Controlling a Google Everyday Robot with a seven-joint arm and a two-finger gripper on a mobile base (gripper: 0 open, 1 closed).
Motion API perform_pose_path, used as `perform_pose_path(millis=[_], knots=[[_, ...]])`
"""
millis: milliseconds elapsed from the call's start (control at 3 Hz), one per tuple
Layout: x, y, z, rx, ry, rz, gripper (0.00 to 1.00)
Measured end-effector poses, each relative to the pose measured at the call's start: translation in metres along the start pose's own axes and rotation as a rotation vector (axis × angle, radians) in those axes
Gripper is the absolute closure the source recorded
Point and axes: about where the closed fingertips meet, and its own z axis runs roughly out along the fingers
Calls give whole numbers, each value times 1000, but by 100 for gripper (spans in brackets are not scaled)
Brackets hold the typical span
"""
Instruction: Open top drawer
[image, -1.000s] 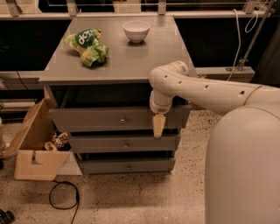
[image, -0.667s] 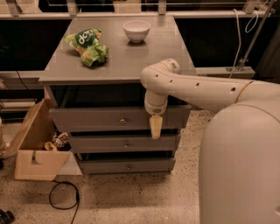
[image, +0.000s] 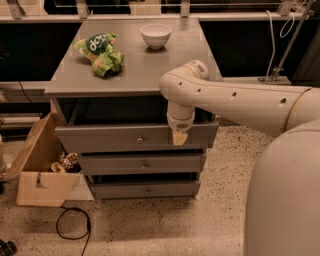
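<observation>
In front of the top drawer (image: 100, 137), to the right of its knob (image: 140, 139), the gripper (image: 179, 137) is hanging tip-down from the arm (image: 240, 102); whether it is open or closed, I cannot tell. Compared with a second ago, the arm's elbow is swinging left toward the knob and the gripper is drifting slightly the same way and lifting a little, but it is still standing apart from the knob. The drawer front, spreading to either side of the knob, is not showing any movement, so I am judging the approach as still running and the pull as not yet begun.
</observation>
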Motion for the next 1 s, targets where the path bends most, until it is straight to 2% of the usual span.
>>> perform_pose_path(millis=[333, 667, 1000], knots=[[3, 5, -5, -5, 2, 17, 81], [3, 4, -11, -4, 2, 17, 100], [6, 7, -13, 7, 5, 33, 100]])
